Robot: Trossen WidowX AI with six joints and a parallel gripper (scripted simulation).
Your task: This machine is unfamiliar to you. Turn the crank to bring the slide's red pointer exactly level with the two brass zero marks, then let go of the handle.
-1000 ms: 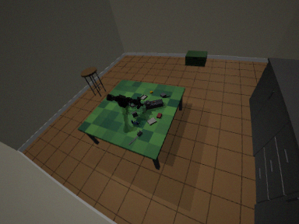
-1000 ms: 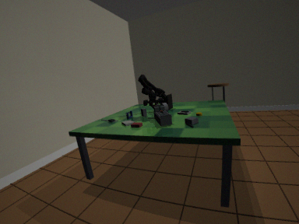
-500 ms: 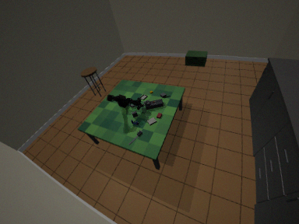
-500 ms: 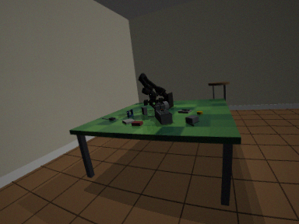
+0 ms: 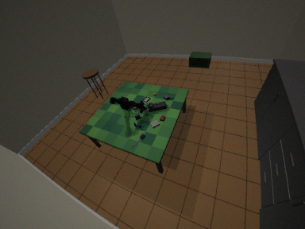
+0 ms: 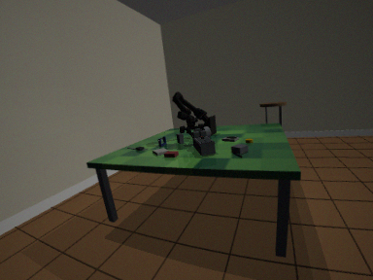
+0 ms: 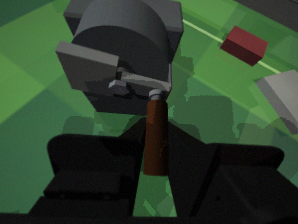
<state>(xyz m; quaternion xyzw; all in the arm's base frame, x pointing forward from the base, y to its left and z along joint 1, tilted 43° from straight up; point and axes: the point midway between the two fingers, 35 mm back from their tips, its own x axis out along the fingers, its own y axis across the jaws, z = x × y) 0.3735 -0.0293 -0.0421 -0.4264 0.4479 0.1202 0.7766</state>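
The gripper (image 5: pixel 144 106) (image 6: pixel 191 133) (image 7: pixel 152 122) pinches the brown crank handle (image 7: pixel 157 137); it should follow the circle of the crank arm (image 7: pixel 145 83) ahead smoothly.

Kinda looks like a home kitchen: dark drawer cabinets (image 5: pixel 274 131), wooden-seat stool (image 5: pixel 90 73) (image 6: pixel 273 104), tiled floor (image 5: pixel 222 119) (image 6: pixel 330 194).  Can't say for sure though.

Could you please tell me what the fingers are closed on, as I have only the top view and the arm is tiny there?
Observer: In the wrist view, a brown handle stands between the fingers.
Operator: Thank you; what is it attached to?
Observer: Its far end meets a light grey crank arm. I cannot make out the red pointer in any view, so I can't judge its level.
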